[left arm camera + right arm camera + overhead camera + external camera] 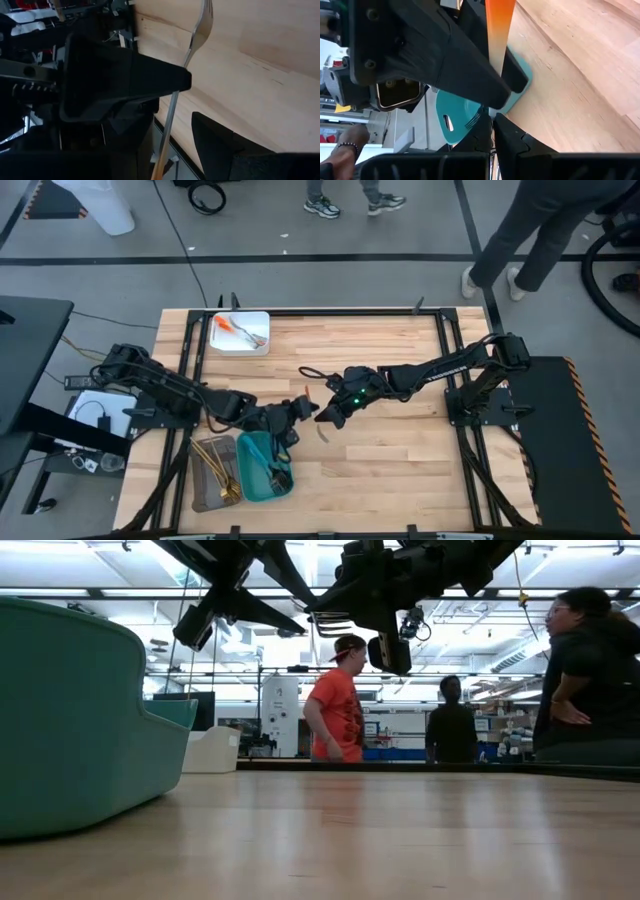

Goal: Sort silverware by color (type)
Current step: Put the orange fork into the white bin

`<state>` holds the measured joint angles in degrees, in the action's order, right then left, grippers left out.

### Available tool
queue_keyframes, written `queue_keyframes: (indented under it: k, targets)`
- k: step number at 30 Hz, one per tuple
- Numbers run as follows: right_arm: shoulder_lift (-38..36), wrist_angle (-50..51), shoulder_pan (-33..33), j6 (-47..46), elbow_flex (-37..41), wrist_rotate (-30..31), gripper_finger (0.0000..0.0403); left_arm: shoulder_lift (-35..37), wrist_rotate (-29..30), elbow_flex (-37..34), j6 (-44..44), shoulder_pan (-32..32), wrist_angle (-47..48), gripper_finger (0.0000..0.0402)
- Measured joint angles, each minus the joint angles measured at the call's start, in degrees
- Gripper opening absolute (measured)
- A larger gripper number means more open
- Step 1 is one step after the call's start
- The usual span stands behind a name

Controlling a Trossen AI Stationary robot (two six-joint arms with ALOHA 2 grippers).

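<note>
Your left gripper [297,409] and right gripper [325,416] meet tip to tip mid-table [400,450], just beside teal tray [262,467]. Left fingers [125,82] are part open around silver shaft of fork [192,40]. Right fingers [455,65] clamp its orange handle beside teal tray. Gold pieces [218,470] lie in grey tray [203,500]; orange piece [224,326] in white tray [255,345].

overhead looks straight down; low skims table [400,840]; wrists close; all share table.

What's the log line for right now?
right gripper: fingers shut on orange-handled fork, above table | left gripper: facing it, close, near teal tray | likely handover
</note>
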<state>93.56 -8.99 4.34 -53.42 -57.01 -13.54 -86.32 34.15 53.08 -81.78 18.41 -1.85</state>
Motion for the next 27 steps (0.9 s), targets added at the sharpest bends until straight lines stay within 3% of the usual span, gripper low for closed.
queue_keyframes:
  k: [4,14,21,27]
  targets:
    - [0.0,0.0,0.0,0.0,0.0,0.0,0.0016,0.0,-0.1,0.0,0.0,0.0,0.0,0.0129]
    - [0.0,0.2,0.0,0.4,0.0,0.0,0.0016,0.0,0.0,0.0,0.0,0.0,0.3,0.0016]
    - [0.1,0.0,0.0,1.6,0.0,0.0,0.0016,0.0,-1.6,0.0,0.5,0.0,0.8,0.0012]
    - [0.2,0.0,-0.2,4.6,0.0,2.1,0.004,0.1,-1.6,0.2,8.5,0.0,6.7,0.0012]
